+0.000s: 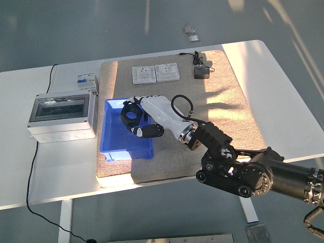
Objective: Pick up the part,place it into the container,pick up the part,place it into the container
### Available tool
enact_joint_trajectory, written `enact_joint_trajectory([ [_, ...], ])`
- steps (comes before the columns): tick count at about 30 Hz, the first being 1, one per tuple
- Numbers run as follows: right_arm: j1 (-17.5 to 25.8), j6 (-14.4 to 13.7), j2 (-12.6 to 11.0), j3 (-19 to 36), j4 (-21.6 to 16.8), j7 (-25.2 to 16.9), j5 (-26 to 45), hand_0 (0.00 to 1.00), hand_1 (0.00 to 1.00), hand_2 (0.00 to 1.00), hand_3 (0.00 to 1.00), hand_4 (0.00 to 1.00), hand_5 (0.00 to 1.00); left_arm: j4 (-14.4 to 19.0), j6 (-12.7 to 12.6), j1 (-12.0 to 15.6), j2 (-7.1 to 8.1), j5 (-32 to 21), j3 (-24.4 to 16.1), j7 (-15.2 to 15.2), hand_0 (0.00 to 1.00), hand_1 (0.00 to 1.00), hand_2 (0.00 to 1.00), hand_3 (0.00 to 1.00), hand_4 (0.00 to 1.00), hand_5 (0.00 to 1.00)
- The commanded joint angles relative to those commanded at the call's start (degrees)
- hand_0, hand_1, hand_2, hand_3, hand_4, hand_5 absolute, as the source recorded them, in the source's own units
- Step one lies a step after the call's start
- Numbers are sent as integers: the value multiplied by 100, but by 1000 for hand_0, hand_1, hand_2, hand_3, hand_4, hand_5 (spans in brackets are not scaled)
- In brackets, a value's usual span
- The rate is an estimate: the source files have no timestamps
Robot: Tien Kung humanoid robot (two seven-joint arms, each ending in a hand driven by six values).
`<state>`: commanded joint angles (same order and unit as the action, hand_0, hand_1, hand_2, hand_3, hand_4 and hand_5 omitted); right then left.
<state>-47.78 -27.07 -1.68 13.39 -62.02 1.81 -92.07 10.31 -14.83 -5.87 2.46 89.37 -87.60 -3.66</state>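
Blue container (112,150) sits left of centre in the frame on the tan mat (223,109) — over it we see our right hand (143,117), fingers curled round a black ring-shaped part (130,114), held above the bin's upper right corner.

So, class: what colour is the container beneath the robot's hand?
Blue. The container shows clearly in the head view, on the tan mat.
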Motion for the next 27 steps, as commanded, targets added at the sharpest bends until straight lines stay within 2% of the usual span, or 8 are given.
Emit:
enact_joint_trajectory([
  [2, -34, 71, 31, -41, 33, 12, 7, 721, 378, 425, 651, 277, 2, 0, 1, -5, 3, 9, -5, -1, 655, 633, 567, 543, 518, 537],
  [3, -51, 171, 55, -57, 62, 54, -33, 725, 392, 502, 666, 327, 10, 0, 0, -10, 5, 13, -7, 0, 655, 633, 566, 543, 520, 537],
  [8, -46, 662, 126, -79, 137, 317, -378, 725, 392, 502, 666, 327, 10, 0, -24, 1, 2, -73, 4, 10, 655, 633, 566, 543, 520, 537],
  [9, -41, 725, 133, -83, 133, 349, -453, 897, 803, 810, 733, 563, 122, 0, -27, 6, 1, -90, 5, 10, 654, 633, 565, 543, 523, 532],
  [14, -29, 820, 149, -69, 107, 389, -696, 897, 803, 810, 733, 563, 122, 0, -41, 22, -4, -143, 25, 20, 654, 633, 565, 543, 523, 532],
  [15, -27, 819, 150, -65, 101, 383, -724, 998, 936, 936, 858, 591, 149, 0, -49, 25, -5, -179, 36, 26, 655, 633, 562, 541, 530, 521],
  [26, 28, 880, 156, -8, 90, 376, -725, 998, 957, 945, 874, 598, 187, 0, -85, 18, -10, -243, 49, 49, 655, 633, 562, 541, 533, 518],
  [27, 50, 880, 151, 25, 90, 365, -720, 998, 976, 950, 893, 599, 230, 0, -88, 17, -12, -245, 51, 52, 654, 633, 561, 541, 537, 509],
])
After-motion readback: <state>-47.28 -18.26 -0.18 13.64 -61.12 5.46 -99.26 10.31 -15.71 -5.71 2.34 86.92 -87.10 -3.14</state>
